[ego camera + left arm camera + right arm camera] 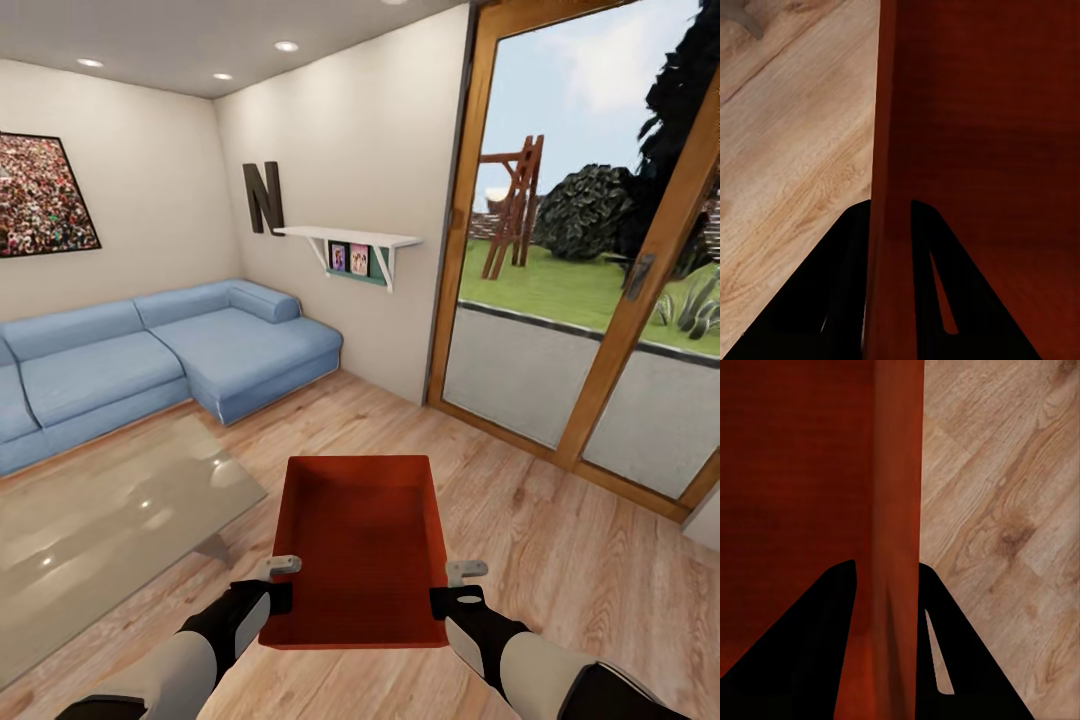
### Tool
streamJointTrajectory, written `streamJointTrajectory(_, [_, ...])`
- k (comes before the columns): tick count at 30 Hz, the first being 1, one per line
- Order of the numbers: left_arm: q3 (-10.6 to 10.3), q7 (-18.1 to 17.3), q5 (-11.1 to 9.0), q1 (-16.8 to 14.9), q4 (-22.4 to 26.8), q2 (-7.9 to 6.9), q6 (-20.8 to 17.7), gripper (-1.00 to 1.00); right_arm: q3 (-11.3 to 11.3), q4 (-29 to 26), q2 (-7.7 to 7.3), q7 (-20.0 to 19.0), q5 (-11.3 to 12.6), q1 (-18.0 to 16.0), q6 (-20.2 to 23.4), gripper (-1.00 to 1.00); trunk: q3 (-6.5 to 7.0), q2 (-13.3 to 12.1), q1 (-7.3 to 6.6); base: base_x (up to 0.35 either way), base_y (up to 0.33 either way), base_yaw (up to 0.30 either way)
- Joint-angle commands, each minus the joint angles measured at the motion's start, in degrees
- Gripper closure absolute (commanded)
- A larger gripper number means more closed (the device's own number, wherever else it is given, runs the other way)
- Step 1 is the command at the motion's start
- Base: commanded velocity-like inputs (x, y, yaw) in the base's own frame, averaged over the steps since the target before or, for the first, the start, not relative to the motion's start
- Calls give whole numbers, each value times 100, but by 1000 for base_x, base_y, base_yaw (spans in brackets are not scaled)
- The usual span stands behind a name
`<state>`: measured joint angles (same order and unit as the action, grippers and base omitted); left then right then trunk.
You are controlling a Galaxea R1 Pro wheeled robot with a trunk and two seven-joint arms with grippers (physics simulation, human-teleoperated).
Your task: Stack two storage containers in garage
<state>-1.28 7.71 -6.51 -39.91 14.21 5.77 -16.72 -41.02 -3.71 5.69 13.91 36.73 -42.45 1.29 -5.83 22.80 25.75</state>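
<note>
One storage container (360,540), left gripper (283,583) and right gripper (450,588) clamping opposite walls

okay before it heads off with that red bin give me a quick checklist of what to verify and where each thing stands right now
1. Left gripper clamped on the storage container wall: ok, fingers straddle the wall in the left wrist view.
2. Right gripper clamped on the opposite wall: ok, same in the right wrist view.
3. Container level: ok, roughly even between both grippers.
4. Container empty: ok, its inside looks bare.
5. Clearance from the glass table: ok, it lies apart on the left.
6. Second container located: cannot tell.
7. Route to the garage: cannot tell; sofa and glass doors lie ahead.
</note>
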Motion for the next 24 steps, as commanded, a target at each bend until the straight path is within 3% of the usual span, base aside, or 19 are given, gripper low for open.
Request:
streamJointTrajectory(1, [58, 91, 62, 1, -6, -6, -48, 100, 77, -10, -23, 50, -69, -8, -137, 100, -3, 12, 3, 0, 0, 0])
streamJointTrajectory(24, [58, 91, 62, 1, -6, -6, -47, 100, 68, -10, -24, 50, -69, -8, -133, 100, 204, 12, 3, 0, 0, 0])
